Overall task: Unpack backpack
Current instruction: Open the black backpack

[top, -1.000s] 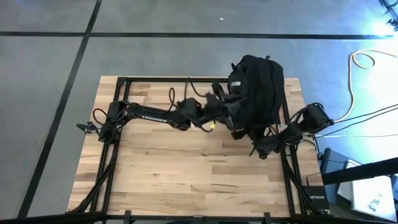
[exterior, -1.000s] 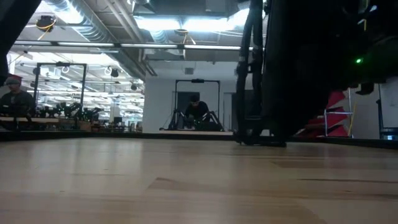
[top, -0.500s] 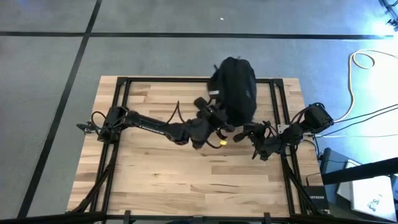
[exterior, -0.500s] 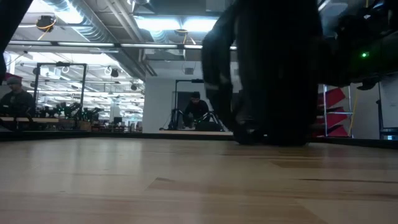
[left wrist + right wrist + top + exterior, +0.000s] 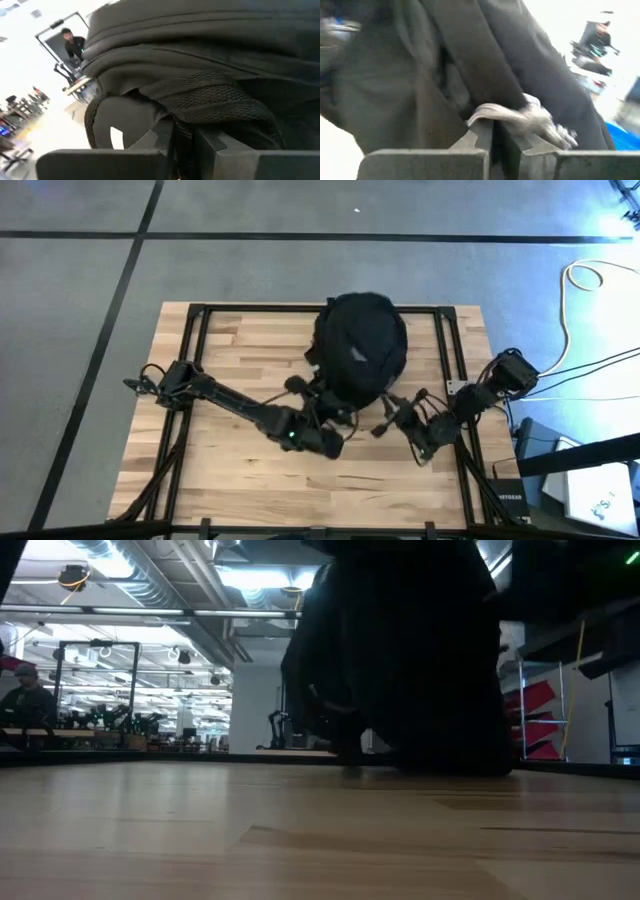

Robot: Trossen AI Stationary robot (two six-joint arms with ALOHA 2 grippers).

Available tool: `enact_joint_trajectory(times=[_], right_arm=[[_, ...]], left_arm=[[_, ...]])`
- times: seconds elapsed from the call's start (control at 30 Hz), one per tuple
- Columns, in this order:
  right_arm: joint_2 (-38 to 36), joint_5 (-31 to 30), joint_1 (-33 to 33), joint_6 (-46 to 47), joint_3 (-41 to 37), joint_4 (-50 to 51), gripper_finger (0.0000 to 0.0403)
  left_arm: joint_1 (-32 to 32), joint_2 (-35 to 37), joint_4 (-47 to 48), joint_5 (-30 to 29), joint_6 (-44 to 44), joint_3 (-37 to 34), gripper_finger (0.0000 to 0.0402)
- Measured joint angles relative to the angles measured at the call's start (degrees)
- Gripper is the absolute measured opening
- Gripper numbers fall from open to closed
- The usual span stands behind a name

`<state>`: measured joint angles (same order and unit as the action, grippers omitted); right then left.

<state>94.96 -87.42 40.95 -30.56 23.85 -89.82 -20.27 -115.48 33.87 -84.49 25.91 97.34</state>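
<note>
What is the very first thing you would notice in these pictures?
The big black backpack stands out first, sitting at the far middle of the wooden table. Next are the two dark arms reaching in from either side: the left gripper is shut on a mesh strap of the bag, and the right gripper is shut on its fabric. A person shows far off in the room.
</note>
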Motion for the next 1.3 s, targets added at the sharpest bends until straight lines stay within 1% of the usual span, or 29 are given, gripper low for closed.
enact_joint_trajectory(times=[0.03, 0.13, 0.2, 0.3, 0.4, 0.5, 0.6, 0.67, 0.73, 0.77, 0.83, 0.9, 0.97, 1.03, 1.1, 1.17, 1.3], right_arm=[[0.0, 0.6, 1.3, -1.8, 0.8, 0.0, 0.0], [-0.6, 1.5, 5.8, -6.4, 2.3, -0.2, 0.0], [-1.3, 1.4, 9.2, -8.2, 2.4, -0.2, 0.0001], [-2.9, -0.7, 14.2, -10.2, 2.4, -0.1, 0.0005], [-4.4, -2.0, 17.8, -11.6, 2.2, -0.1, 0.0019], [-4.6, -2.2, 19.6, -12.5, 2.0, 0.4, 0.0049], [-4.6, -2.4, 19.6, -11.9, 2.0, 1.6, 0.0095], [-4.5, -2.6, 19.3, -9.7, 2.0, 4.8, 0.013], [-4.5, -2.4, 18.5, -5.6, 2.0, 8.9, 0.0162], [-4.5, -1.5, 17.9, -3.1, 2.0, 11.2, 0.0176], [-4.5, 2.2, 15.5, 2.4, 2.0, 15.8, 0.0196], [-4.5, 9.2, 12.6, 8.9, 2.0, 21.5, 0.0204], [-4.5, 16.8, 9.2, 15.9, 2.0, 28.0, 0.0206], [-4.5, 22.5, 5.9, 22.3, 2.0, 34.9, 0.0206], [-4.5, 25.2, 3.2, 28.8, 2.0, 41.2, 0.0207], [-4.5, 25.6, 1.6, 33.3, 2.0, 45.7, 0.0207], [-4.5, 27.7, 0.9, 36.1, 2.0, 48.1, 0.0207]], left_arm=[[-0.4, 0.0, 5.1, 0.3, 5.5, 0.0, 0.0027], [-1.4, 0.0, 17.0, 5.2, 22.5, 0.0, 0.0027], [-2.1, 0.0, 21.6, 7.6, 29.5, -0.9, 0.0027], [-3.4, 0.0, 22.3, 9.7, 33.7, -4.9, 0.0027], [-4.5, 0.0, 20.0, 11.8, 35.9, -10.5, 0.0027], [-4.8, 0.0, 18.5, 12.4, 39.9, -16.0, 0.0027], [-4.4, 0.0, 16.3, 14.4, 44.3, -19.5, 0.003], [-4.0, 0.0, 15.1, 17.1, 43.9, -20.5, 0.004], [-3.3, 0.0, 13.7, 20.2, 40.9, -20.8, 0.0056], [-3.1, 0.0, 12.9, 21.4, 39.1, -20.8, 0.0067], [-2.6, 0.0, 11.5, 23.0, 36.1, -20.8, 0.0091], [-2.6, 0.0, 9.4, 23.0, 33.7, -20.8, 0.0115], [-3.3, 0.0, 7.3, 20.9, 32.1, -20.9, 0.0133], [-4.4, 0.0, 6.5, 18.8, 31.4, -20.9, 0.0143], [-5.3, 0.0, 7.0, 17.8, 30.8, -20.9, 0.0146], [-5.8, 0.0, 7.3, 18.1, 29.5, -20.9, 0.0146], [-6.4, 0.0, 7.4, 19.7, 28.1, -20.9, 0.0146]])
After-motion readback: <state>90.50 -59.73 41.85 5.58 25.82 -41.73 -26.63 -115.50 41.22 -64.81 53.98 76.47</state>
